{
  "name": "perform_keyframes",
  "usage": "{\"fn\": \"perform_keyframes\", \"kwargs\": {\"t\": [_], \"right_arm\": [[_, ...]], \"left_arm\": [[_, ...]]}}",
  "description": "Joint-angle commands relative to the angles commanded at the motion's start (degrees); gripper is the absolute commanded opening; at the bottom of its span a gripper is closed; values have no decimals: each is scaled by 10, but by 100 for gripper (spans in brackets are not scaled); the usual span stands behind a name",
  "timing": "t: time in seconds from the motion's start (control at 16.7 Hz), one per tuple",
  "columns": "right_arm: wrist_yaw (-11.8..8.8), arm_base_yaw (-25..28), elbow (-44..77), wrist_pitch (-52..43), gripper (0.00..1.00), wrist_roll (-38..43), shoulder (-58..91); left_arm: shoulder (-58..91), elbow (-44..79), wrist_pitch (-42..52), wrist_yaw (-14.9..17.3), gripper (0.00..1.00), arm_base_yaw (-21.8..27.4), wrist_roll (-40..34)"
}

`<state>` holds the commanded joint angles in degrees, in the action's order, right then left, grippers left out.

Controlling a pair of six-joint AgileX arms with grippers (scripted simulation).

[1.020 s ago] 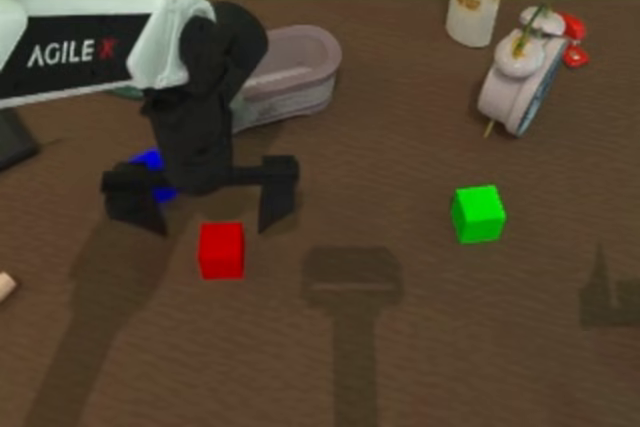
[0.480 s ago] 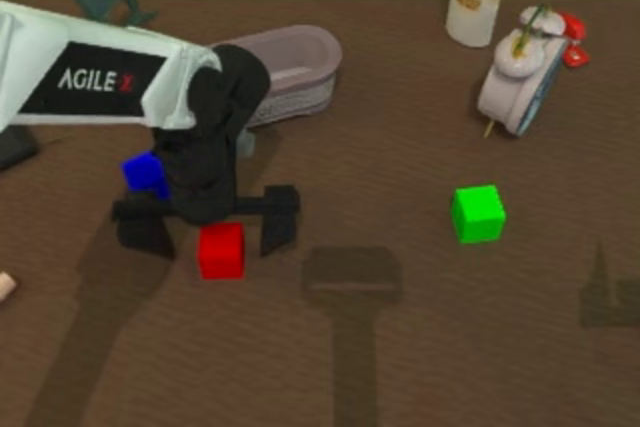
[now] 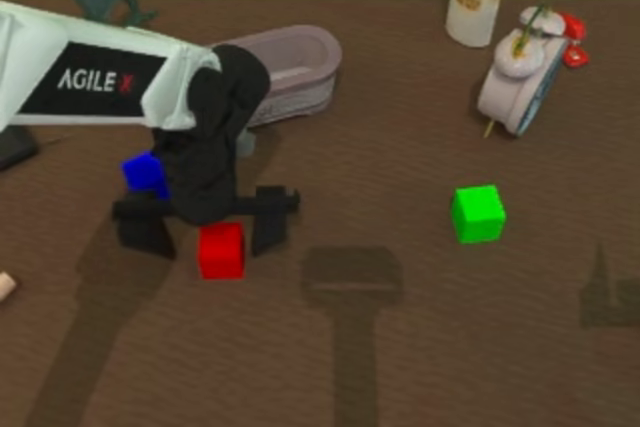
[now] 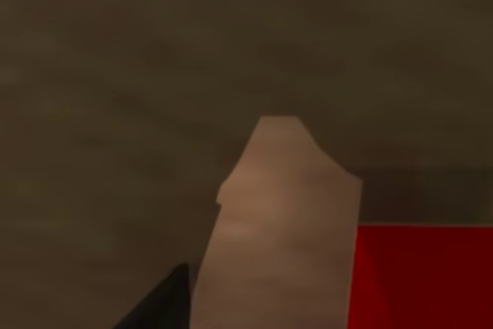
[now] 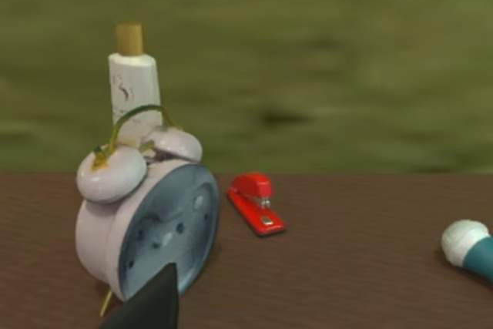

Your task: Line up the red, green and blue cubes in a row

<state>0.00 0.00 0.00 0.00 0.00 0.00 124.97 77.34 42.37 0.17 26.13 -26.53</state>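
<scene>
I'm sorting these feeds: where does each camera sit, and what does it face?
Top view: above the table, looking down; left arm and left hand straddle the red cube.
Left wrist view: on the left arm, close to the table; red cube and a dark fingertip show.
Right wrist view: low, facing the alarm clock; a fingertip shows.
Top and left wrist views share the red cube.

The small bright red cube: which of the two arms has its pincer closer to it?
The left. Its pincer is down over the small bright red cube, one finger on each side. The right arm is out of the top view; its wrist camera faces the pale alarm clock at the table's far right.
</scene>
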Motion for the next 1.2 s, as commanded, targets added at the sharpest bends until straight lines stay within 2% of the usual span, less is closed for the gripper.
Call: {"fn": "perform_keyframes", "kwargs": {"t": [0.36, 0.84, 1.2], "right_arm": [[0, 0, 0, 0, 100, 0, 0], [0, 0, 0, 0, 100, 0, 0], [0, 0, 0, 0, 100, 0, 0]], "left_arm": [[0, 0, 0, 0, 2, 0, 0], [0, 0, 0, 0, 0, 0, 0], [-46, 39, 72, -9, 0, -6, 4]]}}
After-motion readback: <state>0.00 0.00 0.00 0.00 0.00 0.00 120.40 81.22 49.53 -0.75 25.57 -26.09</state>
